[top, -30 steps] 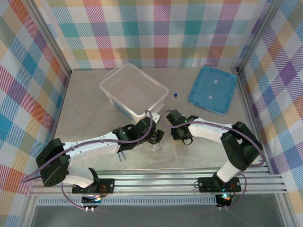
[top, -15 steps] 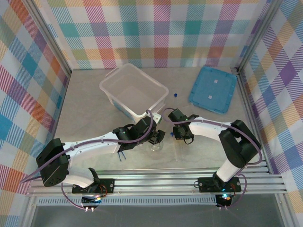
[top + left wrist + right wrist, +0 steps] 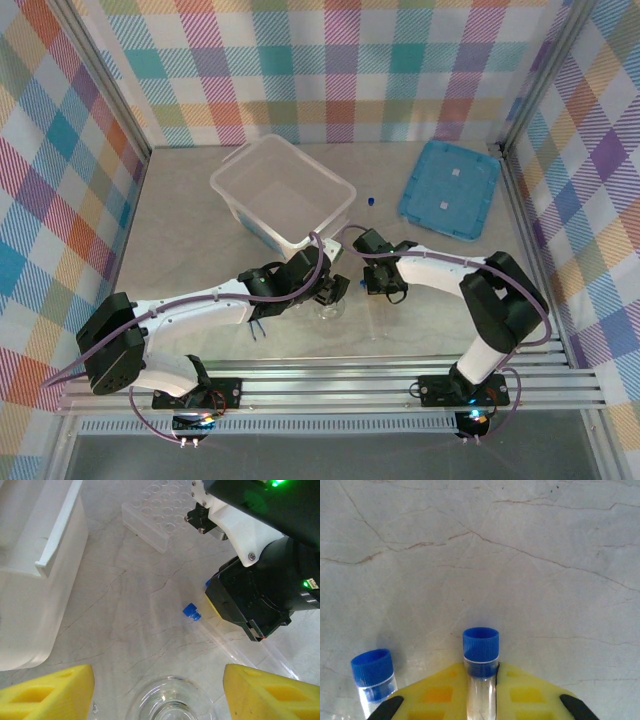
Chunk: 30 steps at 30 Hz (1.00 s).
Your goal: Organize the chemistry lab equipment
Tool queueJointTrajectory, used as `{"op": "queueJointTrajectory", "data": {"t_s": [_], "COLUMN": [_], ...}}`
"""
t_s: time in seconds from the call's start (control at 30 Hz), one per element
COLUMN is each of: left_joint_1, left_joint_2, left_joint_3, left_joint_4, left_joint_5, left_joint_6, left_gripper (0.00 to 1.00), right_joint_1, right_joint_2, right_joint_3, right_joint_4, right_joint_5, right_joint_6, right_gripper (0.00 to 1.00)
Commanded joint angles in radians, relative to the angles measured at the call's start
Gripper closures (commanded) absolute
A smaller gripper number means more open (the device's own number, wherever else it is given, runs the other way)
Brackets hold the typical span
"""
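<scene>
A clear glass flask stands on the table between the yellow fingers of my left gripper, which is open and not touching it. From above, the flask sits just below that gripper. My right gripper is shut on a thin clear blue-capped tube just under its cap. A second blue-capped tube lies to its left, and the left wrist view shows it lying on the table beside the black right gripper. Dark tweezers lie under the left arm.
A large translucent plastic box stands at the back centre, its wall close on the left of my left gripper. A flat blue lid lies at the back right. A small blue cap sits between them. A clear tube rack lies near the right arm.
My right gripper's fingers have closed on the blue-capped tube, and the arm has shifted slightly left. The left arm and the flask have not moved.
</scene>
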State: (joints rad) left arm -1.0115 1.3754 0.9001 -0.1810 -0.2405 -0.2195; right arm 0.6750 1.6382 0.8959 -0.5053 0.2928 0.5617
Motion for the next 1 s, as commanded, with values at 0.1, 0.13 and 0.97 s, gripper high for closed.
{"op": "queueJointTrajectory", "data": {"t_s": [0.1,0.13,0.97], "left_joint_1": [-0.001,-0.001,-0.013], "left_joint_2": [0.024,0.026,0.191], "left_joint_3": [0.052,0.055,0.138], "left_joint_4": [0.014,0.017,0.354], "left_joint_5": [0.045,0.053,0.508], "left_joint_6": [0.011,0.011,-0.223], "left_gripper": [0.31,0.31,0.32], "right_joint_1": [-0.015,-0.019,-0.074], "right_joint_2": [-0.156,-0.181,-0.694], "right_joint_3": [-0.037,-0.038,-0.029], "right_joint_4": [-0.053,-0.061,-0.042], "right_joint_5": [0.049,0.052,0.148], "right_joint_6": [0.009,0.009,0.212], "right_gripper": [0.85,0.85,0.84]}}
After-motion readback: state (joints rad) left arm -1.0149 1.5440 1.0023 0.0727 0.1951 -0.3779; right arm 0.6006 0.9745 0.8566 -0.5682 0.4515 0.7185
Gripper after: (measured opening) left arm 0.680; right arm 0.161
